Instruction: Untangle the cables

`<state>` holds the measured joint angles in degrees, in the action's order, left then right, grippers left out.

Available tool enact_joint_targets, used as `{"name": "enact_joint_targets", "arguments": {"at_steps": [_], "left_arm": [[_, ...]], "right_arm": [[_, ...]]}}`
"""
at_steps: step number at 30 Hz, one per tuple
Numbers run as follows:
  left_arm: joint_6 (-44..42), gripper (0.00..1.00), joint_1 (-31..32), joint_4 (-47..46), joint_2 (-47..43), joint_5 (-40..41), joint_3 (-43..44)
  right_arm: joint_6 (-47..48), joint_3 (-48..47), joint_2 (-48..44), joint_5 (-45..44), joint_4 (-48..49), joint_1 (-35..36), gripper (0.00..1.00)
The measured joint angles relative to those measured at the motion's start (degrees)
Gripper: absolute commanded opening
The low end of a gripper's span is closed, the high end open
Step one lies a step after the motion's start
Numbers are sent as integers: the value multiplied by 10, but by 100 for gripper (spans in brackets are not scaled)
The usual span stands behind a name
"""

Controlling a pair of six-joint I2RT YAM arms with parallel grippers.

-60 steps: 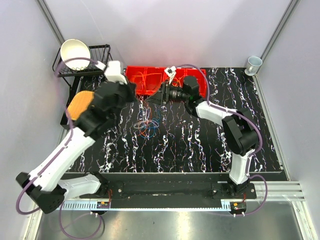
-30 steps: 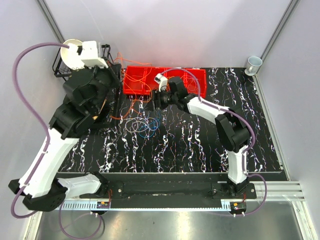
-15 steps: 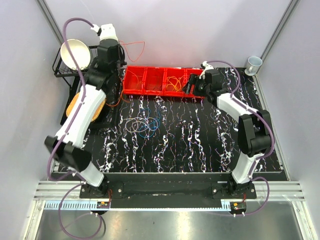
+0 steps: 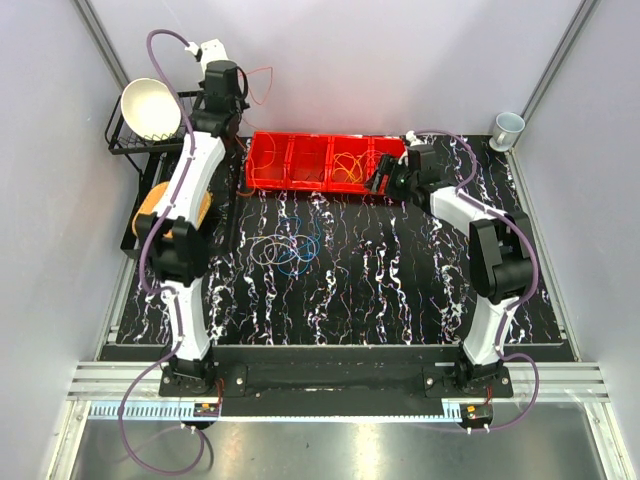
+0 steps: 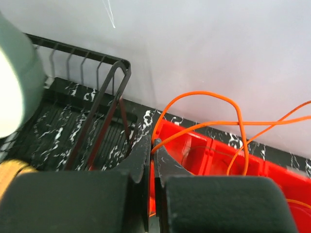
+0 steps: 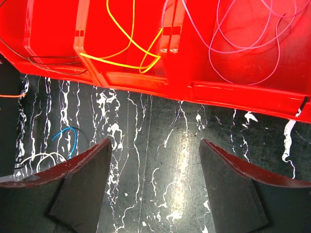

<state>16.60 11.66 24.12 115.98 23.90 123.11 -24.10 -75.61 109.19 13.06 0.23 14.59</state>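
Left gripper (image 5: 153, 141) shut, pinching the orange cable (image 5: 214, 94) right at the fingertips. The cable arcs up and runs off right over the red bin (image 5: 194, 153). This gripper sits high, close to the back wall (image 5: 204, 43), above the bin's left end, with the dish rack (image 5: 109, 73) corner just beside it, so it's tight there. Right gripper (image 6: 154, 143) wide open, holding nothing, over bare table (image 6: 170, 184) just off the bin's near edge at its right end. Yellow cable (image 6: 131, 51) and purplish cable (image 6: 243, 46) lie in separate bin compartments. The tangle (image 4: 288, 248), with blue and white loops in it, lies on the table mid-left, well apart from both grippers. Open table to its right and near side.
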Motion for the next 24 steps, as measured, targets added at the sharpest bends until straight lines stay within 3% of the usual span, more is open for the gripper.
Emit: {"name": "enact_joint_targets", "arguments": {"at_steps": [7, 24], "left_arm": [[13, 0, -12, -34, 97, -33, 64], [44, 0, -10, -159, 105, -48, 98]], "right_arm": [[-14, -5, 17, 29, 4, -10, 77], [-48, -26, 53, 92, 17, -22, 76]]}}
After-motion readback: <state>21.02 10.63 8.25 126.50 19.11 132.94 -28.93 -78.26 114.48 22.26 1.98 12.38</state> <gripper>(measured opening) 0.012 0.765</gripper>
